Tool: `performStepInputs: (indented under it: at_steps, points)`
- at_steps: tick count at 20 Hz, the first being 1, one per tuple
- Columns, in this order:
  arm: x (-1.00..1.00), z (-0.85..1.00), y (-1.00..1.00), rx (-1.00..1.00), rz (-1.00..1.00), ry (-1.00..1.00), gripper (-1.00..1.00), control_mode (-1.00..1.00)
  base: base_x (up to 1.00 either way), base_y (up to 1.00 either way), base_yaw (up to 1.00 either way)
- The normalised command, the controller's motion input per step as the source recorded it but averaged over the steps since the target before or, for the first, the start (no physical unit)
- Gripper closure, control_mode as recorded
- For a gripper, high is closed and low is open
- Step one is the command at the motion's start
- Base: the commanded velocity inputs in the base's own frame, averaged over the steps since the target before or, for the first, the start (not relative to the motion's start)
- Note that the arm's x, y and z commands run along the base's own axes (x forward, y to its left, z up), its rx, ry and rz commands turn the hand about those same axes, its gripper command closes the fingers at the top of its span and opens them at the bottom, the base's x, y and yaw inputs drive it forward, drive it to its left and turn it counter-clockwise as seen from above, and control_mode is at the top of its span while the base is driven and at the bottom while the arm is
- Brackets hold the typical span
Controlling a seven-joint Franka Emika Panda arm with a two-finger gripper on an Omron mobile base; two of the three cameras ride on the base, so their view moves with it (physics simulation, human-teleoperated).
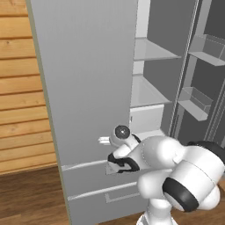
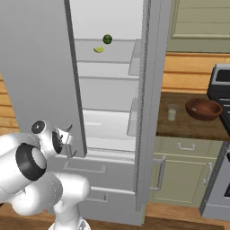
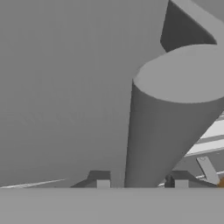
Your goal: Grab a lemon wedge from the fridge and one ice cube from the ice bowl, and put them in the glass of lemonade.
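- Closest to the hand camera, the fridge's bar handle (image 3: 170, 127) rises as a thick grey cylinder between the two dark fingertips (image 3: 103, 183) of the claw (image 3: 142, 183); the tips stand on either side of the bar, and whether they press it or merely bracket it I cannot tell.
- From the left base view, the claw (image 1: 115, 161) sits low against the open left door (image 1: 83, 88) of the fridge (image 1: 176, 88), with bare shelves and door bins beyond.
- Seen from the right base view, the claw (image 2: 67, 137) is at the lower edge of that same door (image 2: 36, 67).
- Further right in that view, the lemon wedge (image 2: 99, 49) lies on an upper fridge shelf (image 2: 108, 55), just beside a dark green ball (image 2: 107, 39); the left base view looks at the shelves from an angle that does not bring the wedge out.
- My judgement: the wedge is light, soft and probably slick, so it is best pinched gently across its flat sides, away from the ball.
- Right of the fridge, on the brown tabletop (image 2: 193, 128), stands the glass of lemonade (image 2: 172, 112), near but apart from the ice bowl (image 2: 203, 108).
- The glass is likely fragile and easy to tip; things should be dropped in from above.
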Motion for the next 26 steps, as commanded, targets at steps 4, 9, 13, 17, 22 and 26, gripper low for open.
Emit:
performStepInputs:
  at_steps: [4, 9, 13, 17, 22, 26]
  points:
    - [-0.39, 0.38, 0.40, 0.00, 0.04, -0.01, 1.00, -1.00, 0.00, 0.00, 0.00]
    - [-0.75, 0.58, 0.40, 0.00, 0.13, 0.02, 1.00, -1.00, 0.00, 0.00, 0.00]
    - [-1.00, 0.35, 0.38, 0.00, 0.23, 0.01, 1.00, -1.00, 0.00, 0.00, 0.00]
    - [-1.00, 0.61, 0.12, 0.00, 0.23, 0.00, 1.00, -1.00, 0.00, 0.00, 0.00]
    - [-0.65, 1.00, -0.16, 0.00, 0.06, -0.02, 1.00, -1.00, 0.00, 0.00, 0.00]
    - [-0.30, 1.00, -0.14, -0.01, 0.00, 0.00, 1.00, -1.00, 0.00, 0.00, 0.00]
